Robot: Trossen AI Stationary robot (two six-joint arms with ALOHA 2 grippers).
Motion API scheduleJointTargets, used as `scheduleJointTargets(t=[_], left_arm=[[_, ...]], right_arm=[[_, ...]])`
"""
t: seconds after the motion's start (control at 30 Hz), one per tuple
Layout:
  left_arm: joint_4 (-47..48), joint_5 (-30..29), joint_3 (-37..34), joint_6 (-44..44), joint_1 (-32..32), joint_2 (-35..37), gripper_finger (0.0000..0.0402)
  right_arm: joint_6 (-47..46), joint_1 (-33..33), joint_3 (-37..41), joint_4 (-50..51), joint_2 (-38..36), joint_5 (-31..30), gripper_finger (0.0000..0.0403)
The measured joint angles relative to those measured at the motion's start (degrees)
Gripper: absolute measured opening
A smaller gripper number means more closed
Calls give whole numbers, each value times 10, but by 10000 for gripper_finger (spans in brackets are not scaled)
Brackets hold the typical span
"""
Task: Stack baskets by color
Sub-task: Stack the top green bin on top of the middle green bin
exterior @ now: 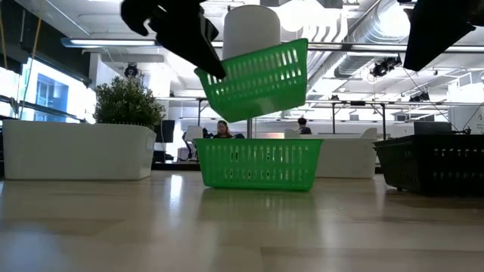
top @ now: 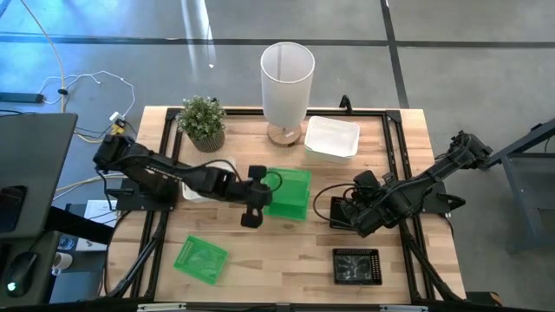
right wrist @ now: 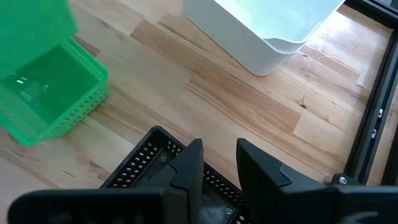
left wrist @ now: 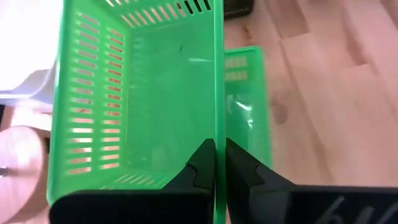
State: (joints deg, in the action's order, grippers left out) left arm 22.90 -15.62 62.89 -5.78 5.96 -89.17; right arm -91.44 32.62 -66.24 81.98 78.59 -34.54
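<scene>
Holding a green basket (exterior: 257,79) tilted in the air above a second green basket (exterior: 259,162) mid-table, my left gripper (left wrist: 215,163) pinches its wall; my right gripper (right wrist: 217,163) hovers above a black basket.

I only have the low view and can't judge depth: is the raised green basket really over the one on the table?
Observer: From above they overlap, so the raised green basket looks to be over the green basket on the table.
Operator: How is it held?
Observer: The left end effector is shut on its side wall.
Operator: Any more green ones?
Observer: Yes, a third green basket lies apart on the left arm's side, near the table edge opposite the plant.
Operator: And the right arm?
Observer: The right end effector is in the air well above a black basket.
</scene>
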Motion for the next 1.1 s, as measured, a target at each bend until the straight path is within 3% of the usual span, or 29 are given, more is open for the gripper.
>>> scheduleJointTargets(t=[0.23, 0.37, 1.1], left_arm=[[-4, -46, 0, 61, 42, -3, 0], [-8, -34, 0, 99, 47, -3, 0], [-30, -15, 0, 95, 46, -63, 0]], right_arm=[[0, 0, 0, -4, 0, -4, 83], [0, 0, 0, -9, 0, -11, 83], [0, 0, 0, -23, 10, -3, 83]])
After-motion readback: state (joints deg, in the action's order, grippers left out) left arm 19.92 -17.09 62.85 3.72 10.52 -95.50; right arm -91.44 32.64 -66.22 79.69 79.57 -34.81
